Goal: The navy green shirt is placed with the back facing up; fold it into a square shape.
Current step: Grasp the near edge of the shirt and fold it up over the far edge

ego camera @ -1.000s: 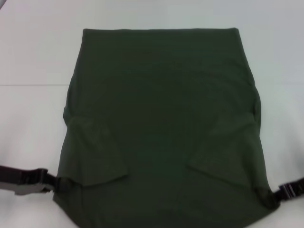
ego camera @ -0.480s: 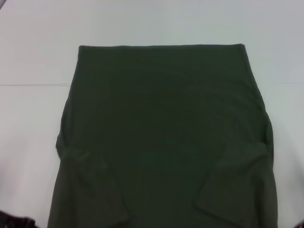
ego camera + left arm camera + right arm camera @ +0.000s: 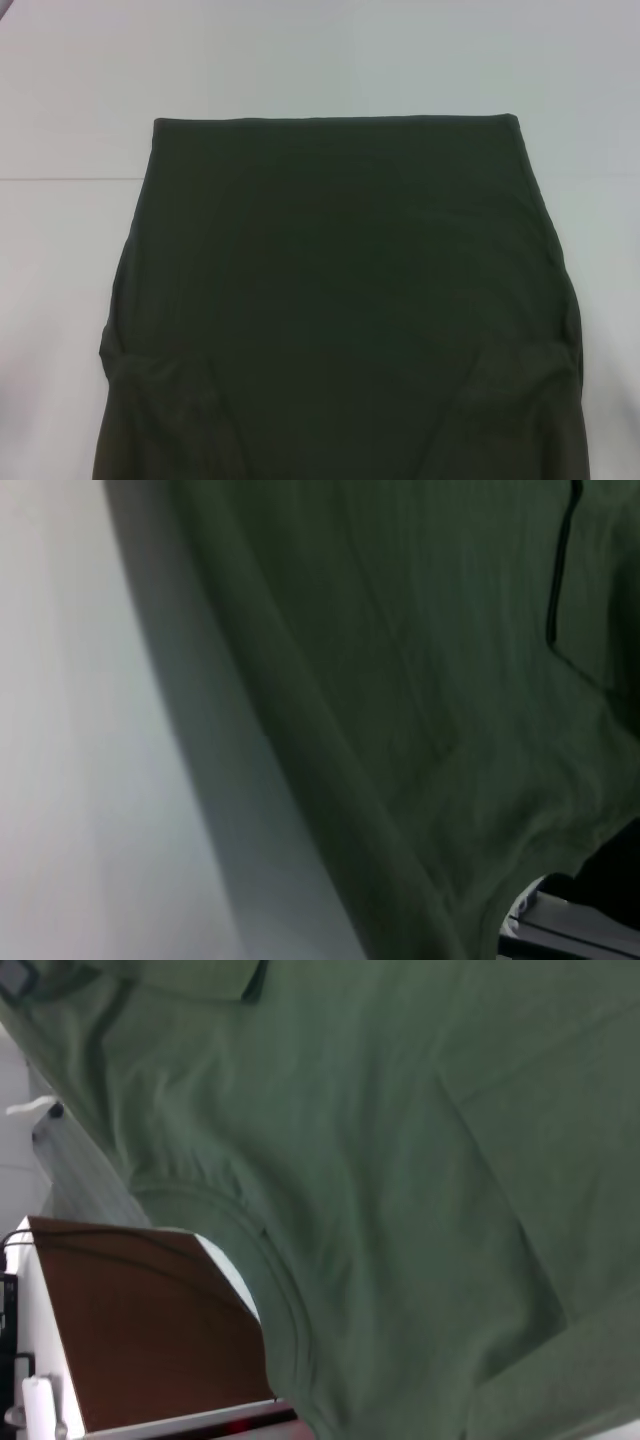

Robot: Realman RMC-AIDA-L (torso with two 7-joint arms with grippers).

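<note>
Navy green shirt (image 3: 340, 300) covers table (image 3: 320, 60); fingers unseen.

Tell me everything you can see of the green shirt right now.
The navy green shirt is plain dark olive, soft knit cloth, with no print showing. In the head view its straight far edge lies flat on the white table; the near part, with sleeves folded inward, runs out of view. Both wrist views show draped, wrinkled cloth. No claw is visible.

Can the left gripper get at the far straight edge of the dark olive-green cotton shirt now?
Probably yes: nothing lies on the dark olive-green cotton shirt or the white table beyond its far edge. The left gripper itself is out of view.
</note>
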